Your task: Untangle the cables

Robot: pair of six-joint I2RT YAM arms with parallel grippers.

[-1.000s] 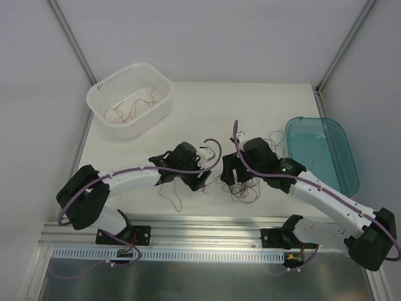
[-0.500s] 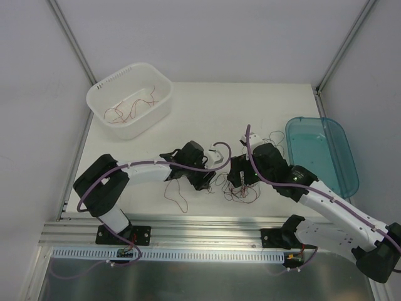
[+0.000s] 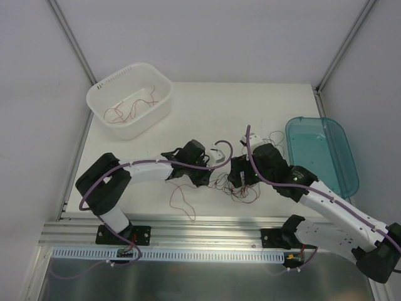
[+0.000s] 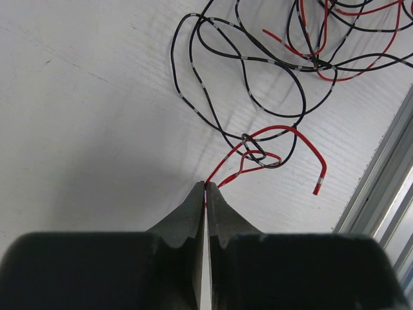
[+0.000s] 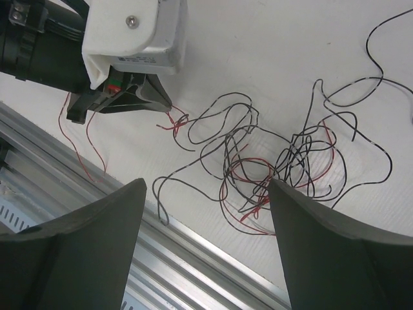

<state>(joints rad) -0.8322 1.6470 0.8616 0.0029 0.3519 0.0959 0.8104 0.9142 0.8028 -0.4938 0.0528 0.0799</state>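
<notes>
The cables [image 3: 243,188] lie as a tangle of thin red and black wires near the table's front edge, between the two arms. My left gripper [image 4: 205,186] is shut on the end of a red cable [image 4: 284,130]. That cable hooks through a loop of a black cable [image 4: 226,61]. In the right wrist view the left gripper [image 5: 166,110] sits at the tangle's [image 5: 284,168] left side. My right gripper [image 5: 206,187] hangs open above the tangle with nothing between its fingers.
A loose red wire [image 3: 183,202] trails beside the left arm toward the metal rail [image 3: 207,227]. A white basket [image 3: 106,94] at the back left holds a few red wires. A teal tray [image 3: 341,157] lies at the right.
My left gripper has closed on the red cable's end after reaching right toward the tangle. The right arm shifted right at first, then stayed still, jaws wide.
</notes>
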